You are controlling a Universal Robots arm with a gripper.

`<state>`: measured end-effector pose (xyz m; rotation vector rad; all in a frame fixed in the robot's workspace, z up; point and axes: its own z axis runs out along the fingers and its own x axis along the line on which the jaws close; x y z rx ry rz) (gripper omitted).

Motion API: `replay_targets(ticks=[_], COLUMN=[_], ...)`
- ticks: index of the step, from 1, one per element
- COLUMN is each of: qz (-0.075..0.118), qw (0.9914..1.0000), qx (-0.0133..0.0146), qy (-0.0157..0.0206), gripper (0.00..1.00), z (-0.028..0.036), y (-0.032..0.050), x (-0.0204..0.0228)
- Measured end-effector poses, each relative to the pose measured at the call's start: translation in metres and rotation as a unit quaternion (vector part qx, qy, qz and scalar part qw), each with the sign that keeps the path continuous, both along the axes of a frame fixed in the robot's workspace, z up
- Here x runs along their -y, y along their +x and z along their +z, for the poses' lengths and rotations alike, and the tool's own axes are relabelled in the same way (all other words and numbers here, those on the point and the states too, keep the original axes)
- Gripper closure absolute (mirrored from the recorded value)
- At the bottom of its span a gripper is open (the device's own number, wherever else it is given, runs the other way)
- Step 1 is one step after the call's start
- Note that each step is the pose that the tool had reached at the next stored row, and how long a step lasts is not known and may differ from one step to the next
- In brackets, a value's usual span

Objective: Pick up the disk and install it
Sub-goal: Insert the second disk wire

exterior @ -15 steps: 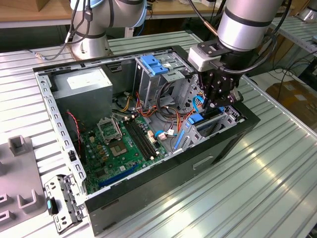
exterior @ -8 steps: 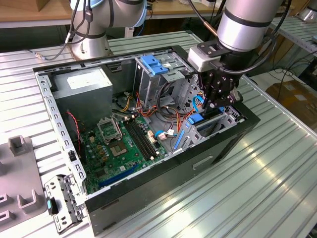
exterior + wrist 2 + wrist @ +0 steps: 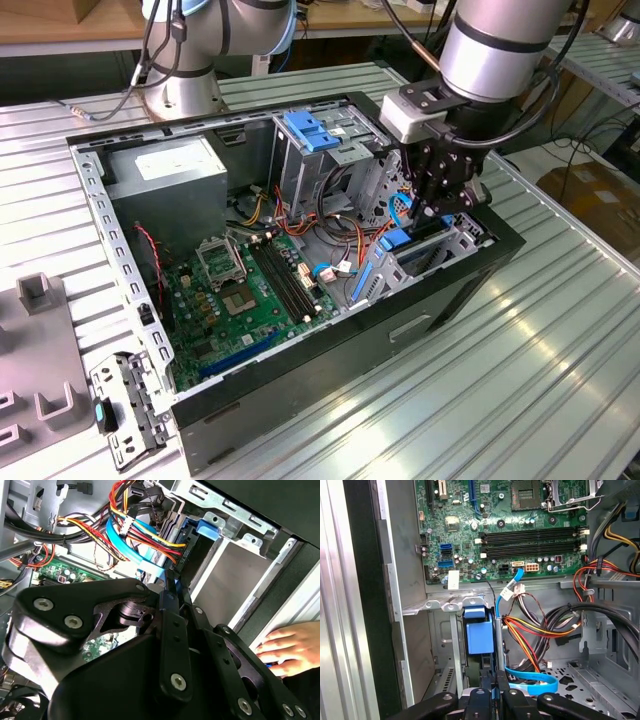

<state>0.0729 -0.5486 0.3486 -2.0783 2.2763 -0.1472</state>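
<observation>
The disk [image 3: 398, 242] stands on edge in the drive cage [image 3: 462, 238] at the front corner of the open computer case, its blue bracket [image 3: 479, 635] uppermost. The second wrist view shows that bracket [image 3: 207, 527] against the cage's metal wall. My gripper [image 3: 437, 205] hangs straight over the cage, with its black fingers [image 3: 481, 700] drawn together on the disk's thin edge. In the second wrist view the gripper [image 3: 172, 585] points down into the cage slot.
Bundles of red, yellow and blue cables [image 3: 530, 630] lie right beside the cage. The motherboard [image 3: 240, 300] and grey power supply [image 3: 165, 175] take up the rest of the case. A person's hand [image 3: 287, 645] rests outside the case wall. A loose grey bracket [image 3: 125, 405] lies on the table.
</observation>
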Motion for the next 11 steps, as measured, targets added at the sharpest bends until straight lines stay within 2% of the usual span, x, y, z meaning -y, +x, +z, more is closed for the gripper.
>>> replay_targets(ticks=[5, 8, 11], qz=[0.000, 0.000, 0.000], qw=[1.00000, 1.00000, 0.99997], qx=[-0.0001, -0.0002, -0.0002], qy=[0.0004, 0.0019, 0.0078], gripper=[0.84, 0.84, 0.84], z=[0.0000, 0.0001, 0.0000], y=[0.0009, 0.0012, 0.0013], x=[0.0010, 0.0023, 0.0026])
